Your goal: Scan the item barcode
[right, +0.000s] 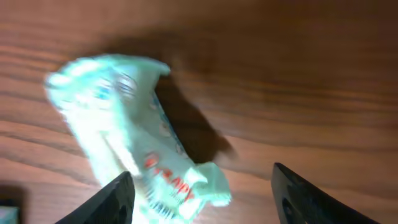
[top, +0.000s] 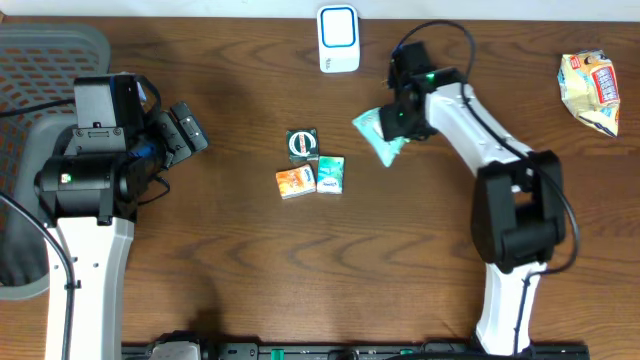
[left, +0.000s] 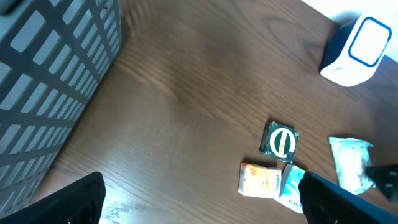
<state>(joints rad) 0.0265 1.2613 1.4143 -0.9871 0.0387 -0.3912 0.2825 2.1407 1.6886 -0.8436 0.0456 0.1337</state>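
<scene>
**Entry 1, right gripper [right: 202, 177].** The jaws are spread. In your wrist view both fingers stand apart, with bare wood showing before the one on the right of the picture. Nothing is pinched across them.

**Entry 2, pale green packet [right: 124, 130].** It is crumpled and blurred, and its lower end lies against the finger on the left of that view. You cannot tell whether it rests flat or is tipped up. From above it sits right at the gripper, to the right of the small boxes. By position, this is the piece to scan.

**Entry 3, scanner [top: 338, 38].** White and blue, at the far table edge, apart from the packet.

**Entry 4, small boxes.** Dark green box [top: 302, 144], orange box [top: 295, 183] and teal box [top: 331, 174], bunched mid-table.

**Entry 5, left gripper [left: 202, 186].** The jaws are wide and empty, and it hangs near the mesh basket [top: 40, 60].

**Progress.** Early, by your pictures. No firm hold shows, and the packet is not at the scanner. Gripping, lifting and presenting the barcode remain. No barcode is legible.

**Pose.** Your right arm reaches forward and inward from the near edge, with the wrist tipped down over the packet. Your left arm reaches forward along the left side.
</scene>
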